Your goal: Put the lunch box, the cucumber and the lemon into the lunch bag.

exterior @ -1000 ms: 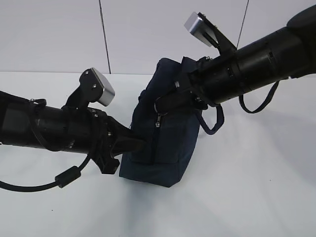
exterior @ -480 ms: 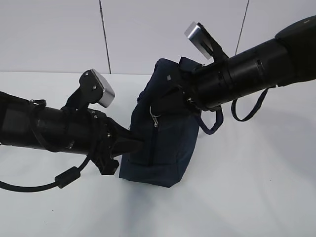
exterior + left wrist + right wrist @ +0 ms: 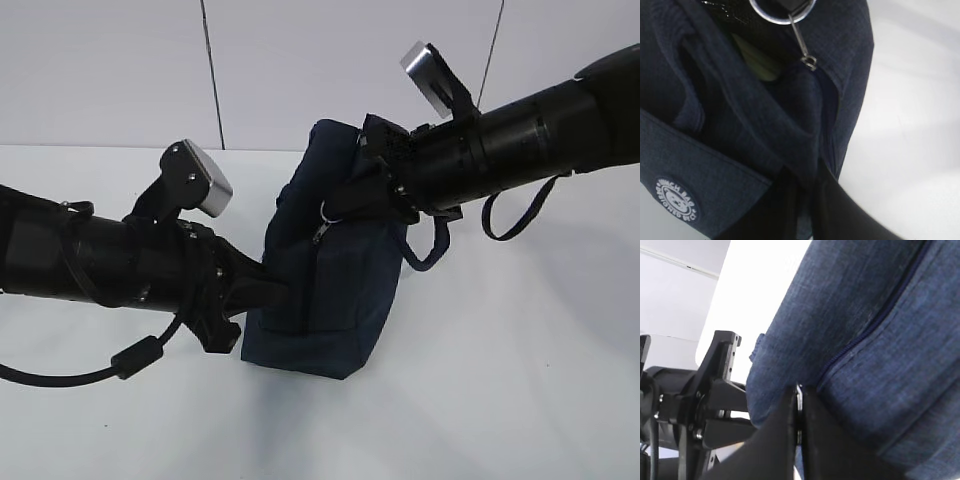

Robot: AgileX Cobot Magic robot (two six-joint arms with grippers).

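Lunch bag (image 3: 335,290): soft, limp navy fabric, likely sags unless braced; left gripper (image 3: 283,292) pinched shut on its left side, right gripper (image 3: 345,205) clamped on the ring pull (image 3: 782,10), the sensible hold.

The exterior camera looks down at a slant across the white table (image 3: 520,380). Both wrist cameras sit very close against the dark navy fabric bag (image 3: 335,290), which all views share.
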